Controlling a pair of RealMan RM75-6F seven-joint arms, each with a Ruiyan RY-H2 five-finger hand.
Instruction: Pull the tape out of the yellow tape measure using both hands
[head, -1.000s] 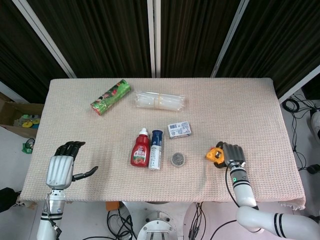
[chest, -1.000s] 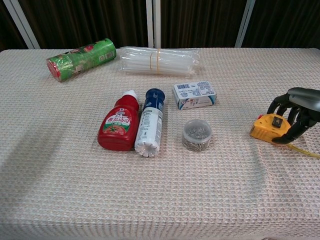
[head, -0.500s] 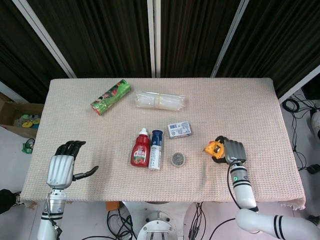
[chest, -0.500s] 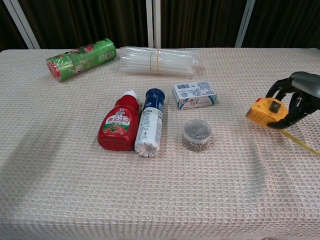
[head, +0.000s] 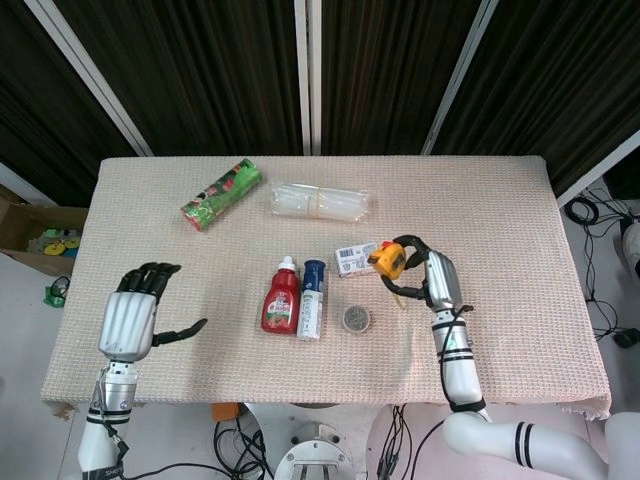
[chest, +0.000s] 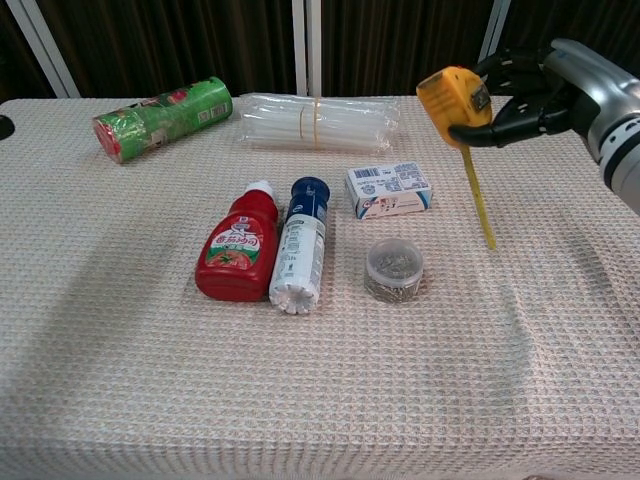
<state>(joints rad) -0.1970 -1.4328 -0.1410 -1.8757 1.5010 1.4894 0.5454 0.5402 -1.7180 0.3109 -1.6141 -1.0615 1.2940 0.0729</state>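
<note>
Holding yellow tape measure (chest: 453, 96) above desk (chest: 560, 330) centre-right: right hand (chest: 540, 85), fingers (chest: 505, 68) clasping case, tape (chest: 478, 197) dangling. Left hand (head: 135, 318): fingers spread, near desk's left edge.

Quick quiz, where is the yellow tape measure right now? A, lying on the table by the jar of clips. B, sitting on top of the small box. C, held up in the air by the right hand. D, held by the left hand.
C: the right hand grips the yellow tape measure above the table, a short length of tape hanging down.
</note>
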